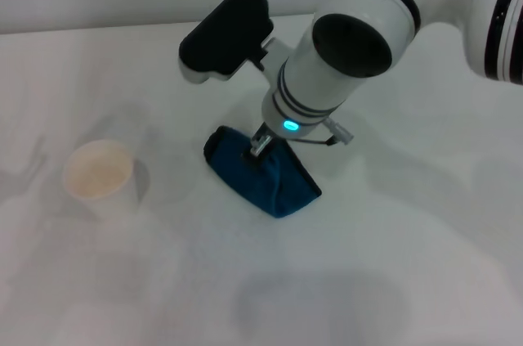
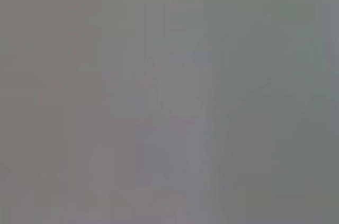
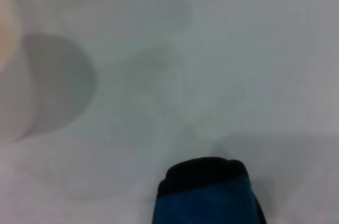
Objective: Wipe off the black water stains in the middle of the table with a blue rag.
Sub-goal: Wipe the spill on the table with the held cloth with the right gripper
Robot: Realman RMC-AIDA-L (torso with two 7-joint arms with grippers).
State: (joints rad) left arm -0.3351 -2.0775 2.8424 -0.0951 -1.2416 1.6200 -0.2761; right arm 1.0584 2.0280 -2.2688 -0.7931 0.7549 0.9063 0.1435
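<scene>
The blue rag [image 1: 265, 173] with black edging lies bunched on the white table [image 1: 392, 264] near the middle. My right gripper [image 1: 260, 150] comes down from the upper right and presses onto the rag's top, shut on it. In the right wrist view the rag [image 3: 206, 197] fills the near edge. The black water stains do not show as a dark blotch. Only faint greyish streaks [image 3: 159, 75] lie on the table between the rag and the cup. The left wrist view is a plain grey blur, and the left gripper is out of sight.
A white paper cup [image 1: 99, 176] stands upright to the left of the rag, about a rag's length away; its blurred side [image 3: 8, 28] shows at the right wrist view's edge. My right arm's white and black body [image 1: 351, 43] hangs over the table's far half.
</scene>
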